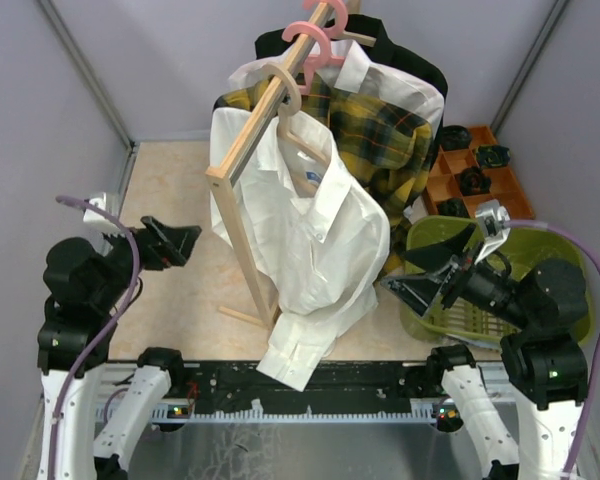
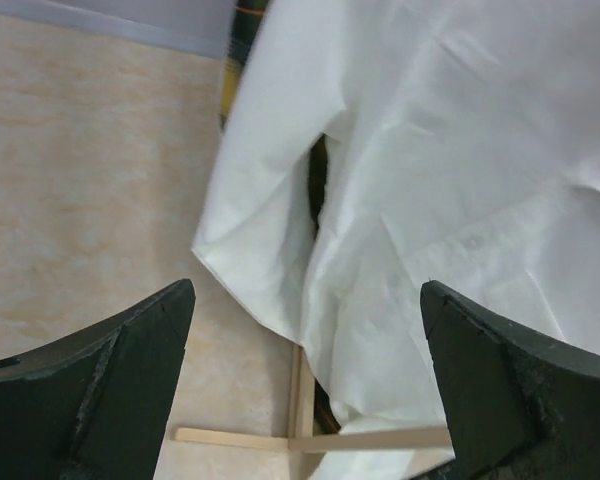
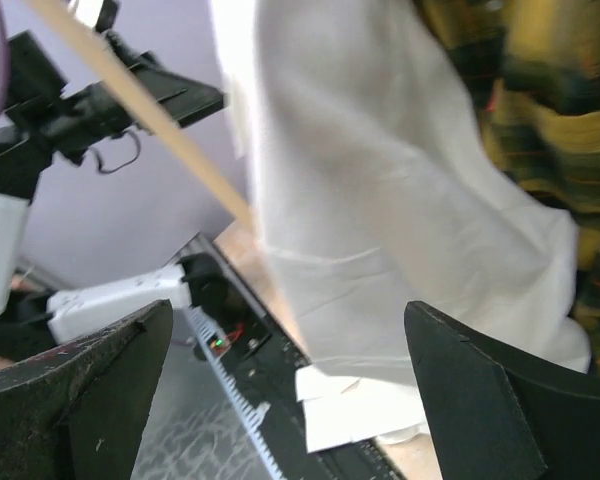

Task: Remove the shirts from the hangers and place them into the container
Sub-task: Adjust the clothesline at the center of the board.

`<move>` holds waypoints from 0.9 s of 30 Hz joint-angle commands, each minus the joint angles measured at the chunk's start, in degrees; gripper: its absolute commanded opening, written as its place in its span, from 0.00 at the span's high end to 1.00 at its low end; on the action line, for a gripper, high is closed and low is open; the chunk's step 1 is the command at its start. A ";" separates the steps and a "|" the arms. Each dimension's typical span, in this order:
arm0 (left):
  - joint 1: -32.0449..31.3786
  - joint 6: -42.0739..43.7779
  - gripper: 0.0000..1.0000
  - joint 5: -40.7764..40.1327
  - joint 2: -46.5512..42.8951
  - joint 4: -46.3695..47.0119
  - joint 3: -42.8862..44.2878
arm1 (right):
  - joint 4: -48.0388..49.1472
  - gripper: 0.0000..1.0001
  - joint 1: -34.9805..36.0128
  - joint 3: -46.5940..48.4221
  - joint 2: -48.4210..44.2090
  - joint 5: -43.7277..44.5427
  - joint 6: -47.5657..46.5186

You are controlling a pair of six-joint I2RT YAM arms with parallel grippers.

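Several shirts hang on hangers along a wooden rack bar. The front white shirt hangs on a beige hanger, its tail reaching the table's near edge. Behind it hang a yellow-and-green plaid shirt, another white shirt and a black shirt, with pink hanger hooks above. The olive-green container lies at the right, partly hidden by my right arm. My left gripper is open, left of the front shirt. My right gripper is open, right of its hem.
The rack's wooden foot rests on the beige table under the shirt. An orange compartment tray with dark parts stands behind the container. Grey walls close in the left, back and right. A black rail runs along the near edge.
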 commanded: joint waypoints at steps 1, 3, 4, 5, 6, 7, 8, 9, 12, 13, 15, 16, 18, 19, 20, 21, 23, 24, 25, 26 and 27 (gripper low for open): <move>0.59 2.54 0.01 17.91 -4.70 3.68 -1.65 | 0.20 0.01 -1.21 -0.76 -1.80 -10.02 1.47; 0.67 4.06 0.01 23.89 -6.42 3.63 -1.83 | 0.25 0.01 -1.36 -0.52 -1.53 -9.36 1.26; 0.71 4.70 0.01 26.62 -7.24 3.27 -1.71 | 0.25 0.01 -1.47 -0.34 -1.24 -9.26 1.10; 0.74 5.49 0.01 29.76 -8.04 2.89 -1.74 | 0.05 0.01 -1.49 0.06 -0.78 -8.87 0.93; 0.76 6.22 0.01 33.18 -8.87 2.64 -1.87 | -0.23 0.01 -1.55 0.45 -0.39 -8.16 0.64; 0.80 6.76 0.01 37.36 -9.81 2.64 -2.21 | -0.73 0.01 -1.61 0.94 0.06 -7.12 0.17; 0.82 7.24 0.00 40.92 -10.81 2.85 -2.68 | -1.34 0.01 -1.66 1.51 0.50 -5.98 -0.48; 0.87 7.61 0.00 43.44 -12.19 3.06 -3.15 | -2.14 0.01 -1.68 2.29 1.02 -4.73 -1.27; 0.93 8.43 0.00 46.29 -14.85 3.97 -4.96 | -4.34 0.01 -1.79 5.12 2.32 -1.37 -3.40; 0.96 8.24 0.01 46.54 -15.42 4.63 -5.77 | -4.73 0.01 -1.80 5.85 2.65 -0.40 -3.79; 1.54 7.09 0.00 45.41 -15.90 7.68 -7.66 | -4.99 0.01 -1.85 6.91 2.93 1.58 -4.20; 2.19 6.58 0.01 43.43 -15.89 8.68 -8.23 | -5.02 0.01 -1.92 7.22 2.95 2.91 -4.26; 4.28 6.44 0.01 41.36 -15.88 10.66 -8.54 | -4.96 0.01 -1.89 7.20 2.88 5.48 -4.36; 5.94 6.27 0.01 41.49 -16.05 11.99 -8.26 | -5.28 0.01 -1.89 7.34 2.92 6.96 -4.51; 7.31 5.63 0.01 41.72 -16.17 13.90 -8.05 | -6.00 0.01 -1.92 7.56 2.96 8.28 -4.81; 7.96 3.96 0.01 42.02 -16.31 16.20 -8.45 | -6.81 0.01 -1.93 7.77 2.96 9.64 -4.99; 9.38 2.94 0.01 42.54 -15.92 17.55 -9.25 | -7.81 0.01 -1.94 8.10 2.86 12.01 -5.27; 10.02 2.41 0.01 42.56 -15.70 17.80 -9.58 | -7.94 0.01 -1.93 8.06 2.72 12.75 -5.34; 10.59 1.48 0.01 43.26 -15.60 18.76 -10.07 | -7.85 0.01 -1.95 8.06 2.65 13.38 -5.32; 10.96 -0.21 0.01 44.54 -15.77 20.41 -10.47 | -7.66 0.01 -1.98 8.10 2.55 13.93 -5.31; 11.13 -1.68 0.01 46.33 -15.68 21.96 -10.70 | -7.57 0.01 -1.96 8.10 2.50 14.79 -5.25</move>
